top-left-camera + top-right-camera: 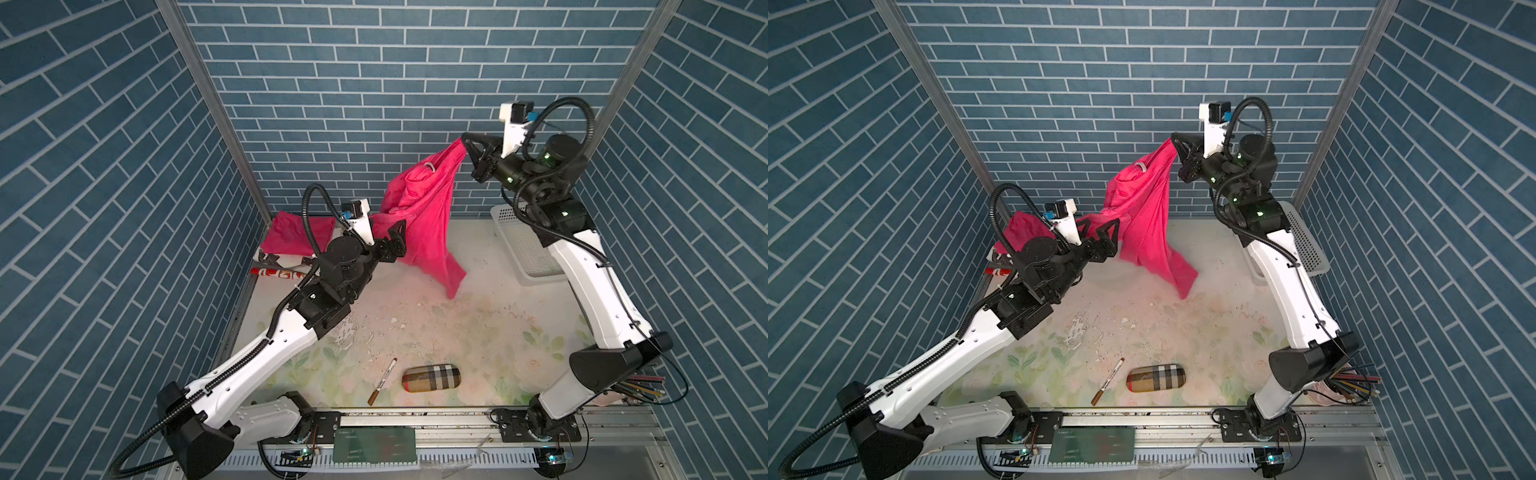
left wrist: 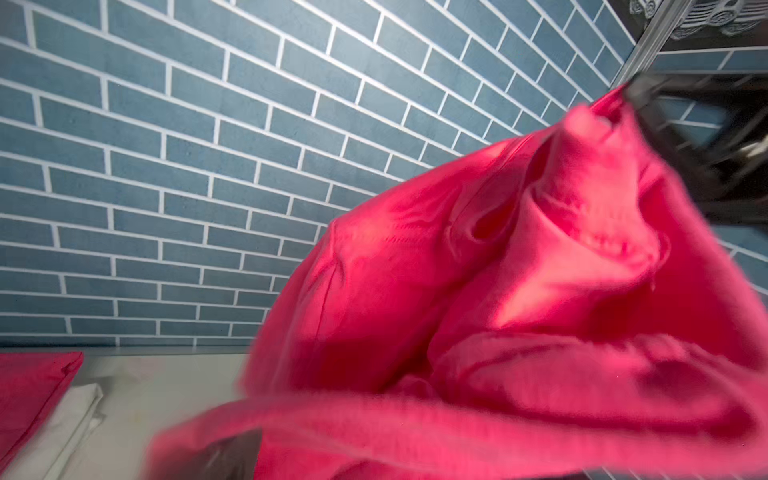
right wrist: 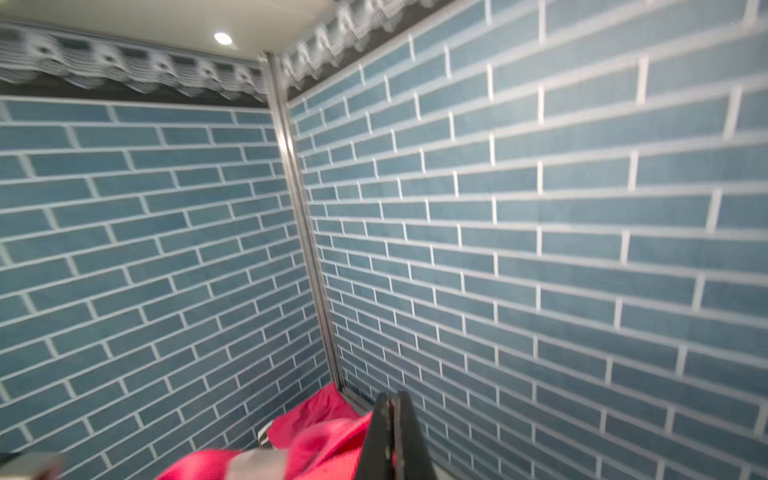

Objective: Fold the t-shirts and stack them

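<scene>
A bright pink t-shirt hangs in the air at the back of the table, its lowest corner reaching close to the tabletop. My right gripper is raised high and shut on the shirt's top corner; the right wrist view shows its fingers pressed together on the pink cloth. My left gripper stands open at the shirt's lower left edge, with a fold of fabric draped across its jaws. One left finger shows under the cloth. A second t-shirt lies folded at the back left.
A plaid beige case and a marker pen lie near the front edge. A white perforated basket stands at the back right behind the right arm. Pencils stick out at the front right. White cloth lies under the folded shirt.
</scene>
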`<state>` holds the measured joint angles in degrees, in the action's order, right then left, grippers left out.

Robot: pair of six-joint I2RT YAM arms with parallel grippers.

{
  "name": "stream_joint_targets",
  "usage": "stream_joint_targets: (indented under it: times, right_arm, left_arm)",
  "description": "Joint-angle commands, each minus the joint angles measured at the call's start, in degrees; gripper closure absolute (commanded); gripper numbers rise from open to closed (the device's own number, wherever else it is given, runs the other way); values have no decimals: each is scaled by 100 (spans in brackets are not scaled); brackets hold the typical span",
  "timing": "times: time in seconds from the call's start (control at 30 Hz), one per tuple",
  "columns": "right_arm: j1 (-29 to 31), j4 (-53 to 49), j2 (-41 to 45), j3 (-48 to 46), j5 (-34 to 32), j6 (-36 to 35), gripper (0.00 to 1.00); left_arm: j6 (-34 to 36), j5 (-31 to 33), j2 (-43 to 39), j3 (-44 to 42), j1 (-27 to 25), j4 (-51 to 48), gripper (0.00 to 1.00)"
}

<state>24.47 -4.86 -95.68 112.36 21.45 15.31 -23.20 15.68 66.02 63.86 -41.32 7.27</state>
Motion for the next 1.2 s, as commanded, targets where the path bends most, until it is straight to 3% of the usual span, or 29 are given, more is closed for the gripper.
stream_joint_targets:
  times: [0.0, 0.03, 0.1, 0.27, 0.37, 0.47, 0.7, 0.8, 0.93, 1.03, 1.17]
  right_arm:
    - [-116, -586, -831, -776, -542, 596, 74]
    - [-137, -723, -991, -945, -604, 604, 59]
    - [-146, -934, -1119, -1310, -869, 546, 42]
    - [-32, -872, -536, -2813, -1148, 454, 20]
    - [364, -763, -76, -3805, -1526, 333, 13]
    - [679, -538, -20, -4568, -1454, 537, 11]
    - [1249, 548, -472, -5411, -1153, 1197, 10]
    - [1400, 772, -769, -5341, -1025, 1318, 15]
    - [1487, 1071, -1068, -5227, -935, 1461, 44]
    - [1489, 1128, -1336, -4965, -903, 1413, 55]
    - [1475, 806, -1503, -4471, -1033, 1171, 98]
  left_arm:
    - [-267, -53, -156, -371, 156, -134, 11]
    - [-300, -93, -172, -449, 196, -219, 11]
    - [-365, -168, -199, -604, 275, -374, 11]
    - [-519, -387, -255, -1072, 499, -645, 12]
    - [-721, -550, -288, -1350, 687, -866, 11]
    - [-1088, -940, -325, -1820, 1006, -754, 12]
    - [-1628, -1505, -151, -2404, 1407, -568, 11]
    - [-1678, -1568, -183, -2514, 1421, -569, 11]
    - [-1701, -1612, -233, -2637, 1417, -569, 12]
    - [-1746, -1685, -232, -2757, 1421, -461, 11]
    - [-1748, -1826, -112, -2790, 1419, -376, 12]
